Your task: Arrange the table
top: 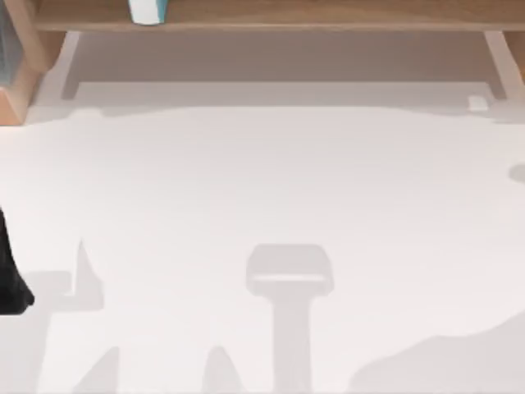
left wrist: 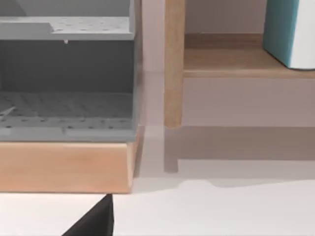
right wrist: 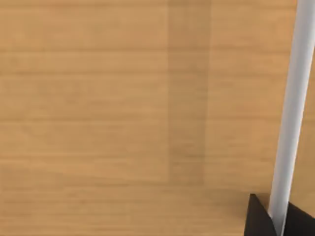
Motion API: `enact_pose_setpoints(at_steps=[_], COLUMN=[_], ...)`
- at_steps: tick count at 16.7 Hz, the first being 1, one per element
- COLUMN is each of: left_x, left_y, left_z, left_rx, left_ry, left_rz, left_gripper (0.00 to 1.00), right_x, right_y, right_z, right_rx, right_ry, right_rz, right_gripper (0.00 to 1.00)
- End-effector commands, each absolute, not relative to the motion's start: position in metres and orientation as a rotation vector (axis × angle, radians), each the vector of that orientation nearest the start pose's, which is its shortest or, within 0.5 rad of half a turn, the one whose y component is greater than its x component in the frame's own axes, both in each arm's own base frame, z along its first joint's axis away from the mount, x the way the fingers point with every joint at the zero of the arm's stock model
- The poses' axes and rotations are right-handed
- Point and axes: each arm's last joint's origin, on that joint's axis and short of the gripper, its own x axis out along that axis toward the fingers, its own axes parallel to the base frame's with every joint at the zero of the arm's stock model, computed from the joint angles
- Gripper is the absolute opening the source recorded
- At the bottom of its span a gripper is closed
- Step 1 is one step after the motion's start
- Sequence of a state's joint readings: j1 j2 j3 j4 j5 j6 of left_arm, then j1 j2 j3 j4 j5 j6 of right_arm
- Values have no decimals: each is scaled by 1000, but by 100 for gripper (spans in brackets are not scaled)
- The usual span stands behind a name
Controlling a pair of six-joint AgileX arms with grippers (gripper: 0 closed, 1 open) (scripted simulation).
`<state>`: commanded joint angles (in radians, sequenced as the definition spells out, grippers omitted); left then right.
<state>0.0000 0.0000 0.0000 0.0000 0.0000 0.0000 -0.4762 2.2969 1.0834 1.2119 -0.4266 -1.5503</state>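
Top view
Table (top: 262, 189): broad white top, taking up the frame from 3 to 9 o'clock and down to 6 o'clock.
Shelf (top: 328, 15): light-brown wooden frame along the table's far edge at 12 o'clock, its legs standing at 10 and 2 o'clock.
Container (top: 148, 10): teal and white, standing on the shelf board at about 11 o'clock.
Rack (top: 5, 45): a grey corner on a wooden base (top: 12, 103), at 10 o'clock, at the frame edge.
Left arm (top: 10, 271): a dark part at 8 o'clock, over the table's left edge.
Shadows (top: 289, 279): pale grey shapes lay on the table from 5 to 7 o'clock.

Left wrist view
Left gripper (left wrist: 93, 221): one black tip seen, low over the table (left wrist: 206, 211), near the corner of the base (left wrist: 64, 167). Its grip could not be told.
Rack (left wrist: 64, 73): grey, perforated, two levels, seated on the base.
Post (left wrist: 173, 64): upright wooden shelf leg, just beside the rack.
Container (left wrist: 285, 29): upright on the shelf board (left wrist: 226, 59), beyond the post.

Right wrist view
Right gripper (right wrist: 278, 221): two black fingertips (right wrist: 256, 219) were closed against a thin white strip (right wrist: 295, 98), one on each side.
Strip: long, narrow, slightly tilted, running away from the fingertips.
Wood (right wrist: 98, 98): a light-brown grained surface lay behind the strip.
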Motion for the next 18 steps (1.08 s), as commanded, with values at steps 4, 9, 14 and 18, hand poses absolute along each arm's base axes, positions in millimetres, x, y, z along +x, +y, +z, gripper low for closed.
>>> enact_pose_setpoints(at_steps=[4, 9, 14, 18], left_x=[106, 106, 106, 106], left_y=[-1, -1, -1, -1], left_z=[160, 160, 160, 160], left_rx=[0, 0, 0, 0], left_ry=[0, 0, 0, 0], left_rz=[0, 0, 0, 0], left_gripper=[100, 100, 100, 100], right_x=[430, 435, 435, 435], right_y=[-185, -184, -184, -184], right_z=[90, 88, 88, 88], right_rx=[-1562, -1560, -1560, -1560], right_ry=[18, 23, 23, 23], right_rz=[-16, -11, -11, -11], right_gripper=[0, 0, 38, 68])
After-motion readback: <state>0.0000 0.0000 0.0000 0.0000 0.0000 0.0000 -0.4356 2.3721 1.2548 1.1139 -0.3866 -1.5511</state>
